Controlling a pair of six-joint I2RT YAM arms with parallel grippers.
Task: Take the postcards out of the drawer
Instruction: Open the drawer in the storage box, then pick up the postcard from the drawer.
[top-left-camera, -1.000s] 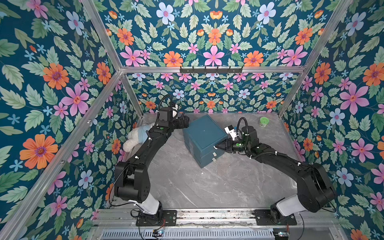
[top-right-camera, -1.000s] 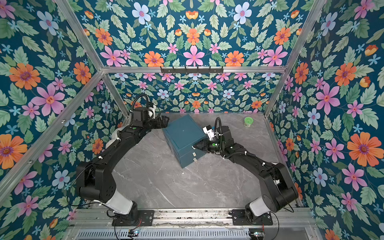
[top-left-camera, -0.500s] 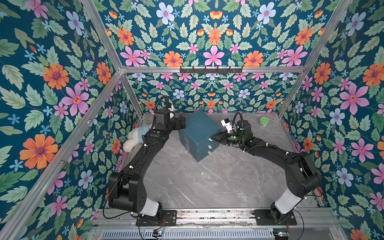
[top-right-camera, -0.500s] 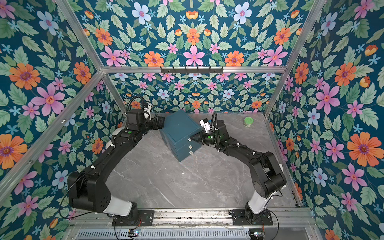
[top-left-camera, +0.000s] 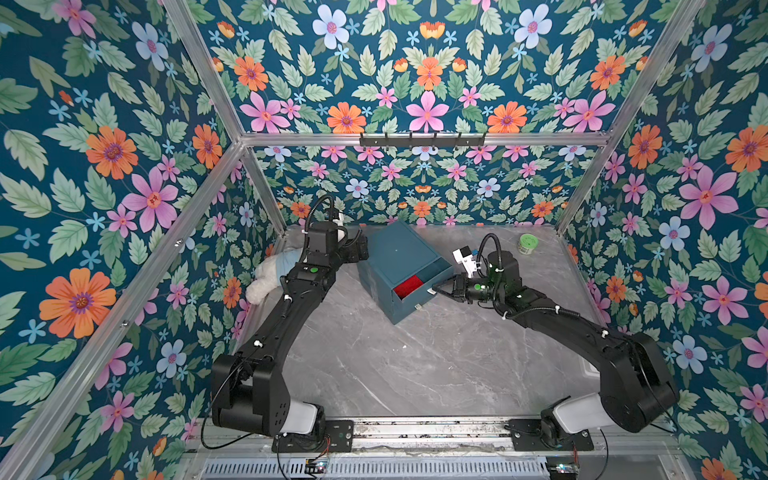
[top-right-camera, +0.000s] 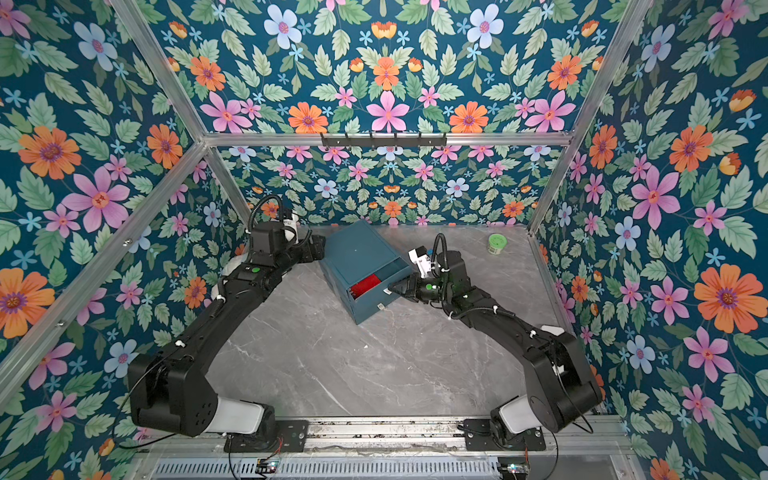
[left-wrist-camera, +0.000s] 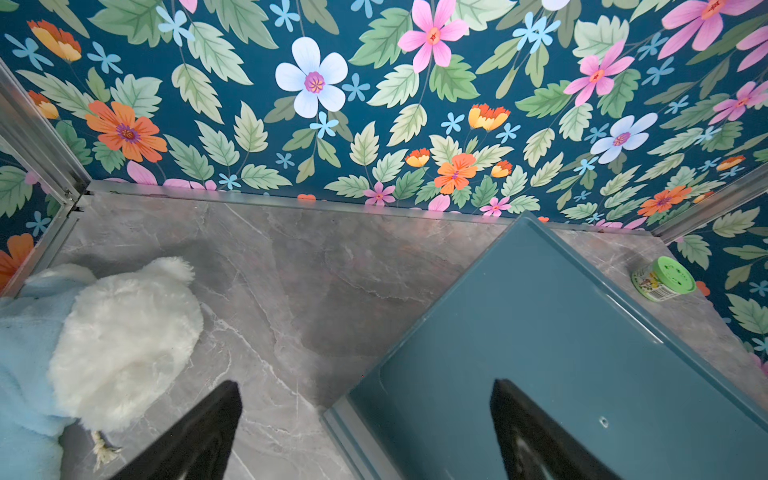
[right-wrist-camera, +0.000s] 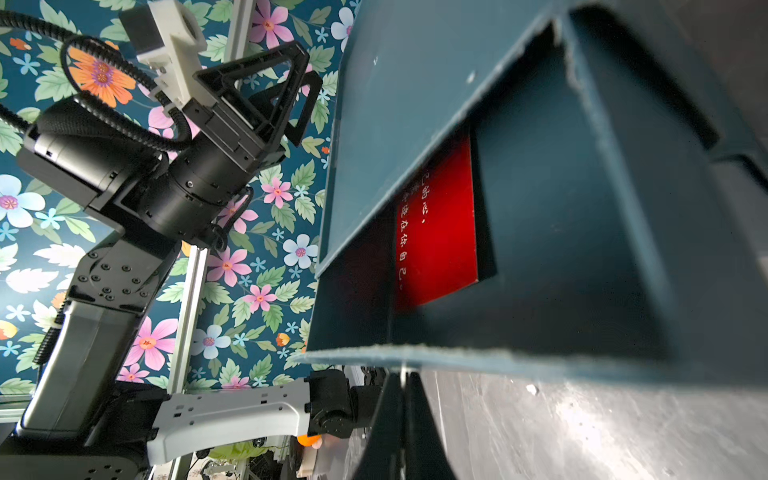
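A red postcard (right-wrist-camera: 436, 232) with white lettering lies flat on the floor of the top drawer (right-wrist-camera: 457, 355), and it shows as a red patch in both top views (top-left-camera: 408, 286). Whether other cards lie under or behind it cannot be told. The drawer belongs to a teal drawer box (top-left-camera: 395, 253) and is only part-way out, so the box top overhangs much of the card and leaves a narrow slot above it.

The right hand (right-wrist-camera: 401, 409) is pinched fully closed at the drawer front, and the thin white pull tab (right-wrist-camera: 403, 370) runs in between its tips. This grip looks meant for drawing the drawer out, not for taking a card. The left hand (left-wrist-camera: 365, 385) is spread wide and holds nothing. One finger (left-wrist-camera: 536, 432) is over the box top and the other is over the desk (top-left-camera: 395, 365), straddling the left corner. That is probably a brace to stop the light box sliding with the pull.

The box sits askew near the back wall. Bare desk opens in front of the drawer, towards the robot, so there is room to pull further and to lay cards down. A plush toy (top-left-camera: 266, 278) lies by the left wall, apart from the box. A green-lidded tub (top-left-camera: 528, 242) stands well off, near the back right corner
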